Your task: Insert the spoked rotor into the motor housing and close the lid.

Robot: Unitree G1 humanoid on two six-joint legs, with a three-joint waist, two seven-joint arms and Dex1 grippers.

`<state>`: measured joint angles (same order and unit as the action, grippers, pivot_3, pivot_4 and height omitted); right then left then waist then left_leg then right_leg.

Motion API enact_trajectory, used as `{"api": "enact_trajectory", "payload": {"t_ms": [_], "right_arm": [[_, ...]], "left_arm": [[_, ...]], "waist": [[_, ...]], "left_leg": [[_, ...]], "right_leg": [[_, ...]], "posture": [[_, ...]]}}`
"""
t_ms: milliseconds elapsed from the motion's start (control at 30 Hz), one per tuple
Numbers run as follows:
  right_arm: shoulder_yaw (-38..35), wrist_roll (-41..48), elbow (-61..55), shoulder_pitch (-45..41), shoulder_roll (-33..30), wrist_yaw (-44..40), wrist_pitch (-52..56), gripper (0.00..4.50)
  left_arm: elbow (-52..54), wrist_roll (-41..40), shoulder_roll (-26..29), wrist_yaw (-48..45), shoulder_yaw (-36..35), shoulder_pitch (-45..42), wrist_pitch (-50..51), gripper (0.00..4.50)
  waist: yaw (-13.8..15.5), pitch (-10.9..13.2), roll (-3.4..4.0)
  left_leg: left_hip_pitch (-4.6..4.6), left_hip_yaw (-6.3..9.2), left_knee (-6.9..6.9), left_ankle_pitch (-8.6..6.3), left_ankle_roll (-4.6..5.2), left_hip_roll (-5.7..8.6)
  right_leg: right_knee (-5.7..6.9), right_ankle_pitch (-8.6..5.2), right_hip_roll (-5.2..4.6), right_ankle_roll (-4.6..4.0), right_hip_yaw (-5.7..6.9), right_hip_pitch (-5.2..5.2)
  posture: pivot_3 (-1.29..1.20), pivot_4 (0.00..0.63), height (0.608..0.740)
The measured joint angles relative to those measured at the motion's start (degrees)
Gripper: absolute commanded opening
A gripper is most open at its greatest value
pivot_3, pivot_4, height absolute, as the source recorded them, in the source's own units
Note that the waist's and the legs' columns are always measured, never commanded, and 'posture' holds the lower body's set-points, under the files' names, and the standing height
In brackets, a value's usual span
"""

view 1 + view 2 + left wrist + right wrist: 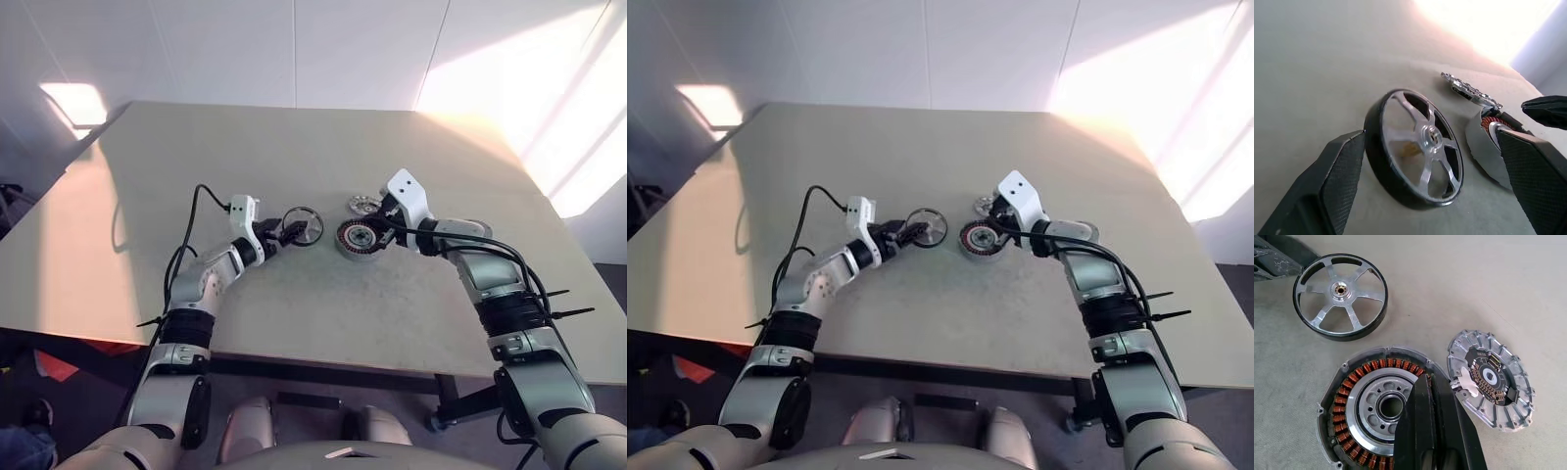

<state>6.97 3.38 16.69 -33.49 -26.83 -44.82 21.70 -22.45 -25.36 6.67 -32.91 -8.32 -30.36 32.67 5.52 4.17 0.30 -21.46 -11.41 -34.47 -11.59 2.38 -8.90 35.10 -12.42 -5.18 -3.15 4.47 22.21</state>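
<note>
**Rotor pickup: risks at the approach**

My landmark is the motor housing (1371, 411), a squat dark round casing with reddish-copper windings and a pale centre, lying flat on the beige table (294, 157).

The spoked rotor (1415, 147), a thin shiny silver wheel with open spokes, a small hub and a dark rim, lies flat on the table just beside the housing, apart from it. The lid (1491, 379), a flat grey metal disc with radial slots and a dark centre, lies just beside the housing on another side, its edge close to the casing.

My left gripper (290, 231) has its fingers spread wide at the rotor's rim and holds nothing. My right gripper (1427, 431) has its fingers pressed together over the housing's rim; whether it presses on the casing I cannot tell.

Probable faults from here:
- The rotor is thin and lies flat. Fingers closing too high would likely skid off the rim and push the wheel away.
- A tilted rotor may jam on the windings during insertion.
- If my right gripper does not brace the housing, the housing may slide into the lid.
</note>
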Motion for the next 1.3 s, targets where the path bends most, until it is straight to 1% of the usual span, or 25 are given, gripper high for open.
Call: {"api": "enact_trajectory", "payload": {"t_ms": [133,267,367,433,567,733,800,833,900,933,1167,1300], "right_arm": [[0.0,0.0,0.0,0.0,-0.02,0.03,0.03,0.02],[0.0,0.0,0.01,-0.01,0.0,0.05,0.04,0.02],[0.0,0.01,0.0,-0.02,0.05,0.06,0.02,0.0],[0.0,0.01,0.0,-0.01,0.04,0.11,0.05,0.0],[0.0,0.02,-0.01,-0.01,0.07,0.23,0.09,0.0],[-0.01,0.02,-0.99,0.1,0.04,0.79,0.26,0.0],[-0.01,0.03,-1.3,0.19,0.04,0.93,0.26,0.0],[-0.01,0.03,-1.3,0.19,0.04,1.03,0.26,0.0],[-0.03,0.03,-1.3,0.19,0.03,1.3,0.25,0.0],[-0.11,0.03,-1.24,0.15,0.03,1.49,0.24,0.0],[-2.93,-0.19,3.6,-2.18,-1.35,5.27,-0.01,0.0],[-3.06,-0.94,5.76,-2.3,-2.34,6.72,-0.31,0.0]], "left_arm": [[-1.85,-2.96,-0.72,1.86,-2.35,-1.03,6.02,4.5],[-8.33,-5.73,-1.93,3.06,-6.08,-5.44,9.13,4.5],[-15.52,-8.74,-3.48,4.87,-11.39,-9.24,9.85,3.89],[-20.51,-11.11,-4.41,6.02,-15.1,-11.4,10.49,3.19],[-28.44,-13.57,-4.88,7.81,-19.39,-14.49,11.04,1.78],[-30.92,-14.06,-4.14,6.86,-20.59,-15.88,12.52,1.78],[-30.94,-14.17,-4.04,6.08,-20.77,-15.85,13.12,1.42],[-30.9,-14.65,-4.04,5.7,-21.08,-15.85,13.4,1.19],[-30.61,-15.89,-3.97,4.97,-21.77,-15.87,14.2,0.55],[-30.57,-16.33,-3.95,4.71,-22.21,-15.86,14.65,0.37],[-30.57,-18.27,-3.94,4.33,-23.69,-15.57,17.38,0.38],[-30.56,-19.84,-4.11,3.92,-24.67,-15.58,19.66,0.38]], "waist": [[0.09,0.0,0.0],[0.44,-0.01,0.02],[0.65,-0.01,0.02],[0.67,-0.01,0.01],[0.63,0.0,-0.01],[0.74,0.0,0.01],[0.75,0.0,0.0],[0.75,0.0,0.0],[0.76,0.0,0.01],[0.78,0.0,0.01],[0.77,0.02,0.01],[0.78,0.03,0.01]], "left_leg": [[0.0,0.01,-0.03,-0.01,0.02,0.01],[0.13,0.02,-0.07,-0.01,0.03,0.03],[0.32,0.03,-0.09,-0.02,0.03,0.05],[0.36,0.04,-0.09,-0.04,0.07,0.06],[0.3,0.05,-0.08,-0.14,0.23,0.07],[0.28,0.04,-0.04,-0.15,0.25,0.07],[0.27,0.04,-0.04,-0.15,0.25,0.08],[0.28,0.04,-0.04,-0.15,0.25,0.08],[0.35,0.04,-0.04,-0.15,0.25,0.07],[0.37,0.04,-0.04,-0.15,0.24,0.07],[0.31,0.04,0.0,-0.16,0.26,0.1],[0.24,0.03,0.04,-0.17,0.26,0.11]], "right_leg": [[-0.02,0.0,0.0,0.0,0.0,-0.03],[-0.03,0.0,-0.01,0.01,0.0,-0.2],[-0.11,0.0,-0.04,0.02,0.0,-0.48],[-0.25,0.0,-0.04,0.02,0.0,-0.61],[-0.32,0.0,-0.04,0.04,0.0,-0.57],[-0.34,-0.03,-0.04,0.08,0.02,-0.53],[-0.35,-0.03,-0.06,0.08,0.02,-0.54],[-0.36,-0.03,-0.06,0.08,0.02,-0.56],[-0.36,-0.03,-0.06,0.08,0.03,-0.62],[-0.35,-0.03,-0.06,0.08,0.03,-0.64],[-0.39,-0.03,-0.08,0.09,0.03,-0.6],[-0.41,-0.05,-0.08,0.11,0.03,-0.52]], "posture": [[0.0,0.0,0.74],[0.0,0.0,0.74],[0.0,0.0,0.74],[0.0,0.0,0.74],[0.0,0.0,0.74],[0.0,0.0,0.74],[0.0,0.0,0.74],[0.0,0.0,0.74],[0.0,0.0,0.74],[0.0,0.0,0.74],[0.0,0.0,0.74],[0.0,0.0,0.74]]}}
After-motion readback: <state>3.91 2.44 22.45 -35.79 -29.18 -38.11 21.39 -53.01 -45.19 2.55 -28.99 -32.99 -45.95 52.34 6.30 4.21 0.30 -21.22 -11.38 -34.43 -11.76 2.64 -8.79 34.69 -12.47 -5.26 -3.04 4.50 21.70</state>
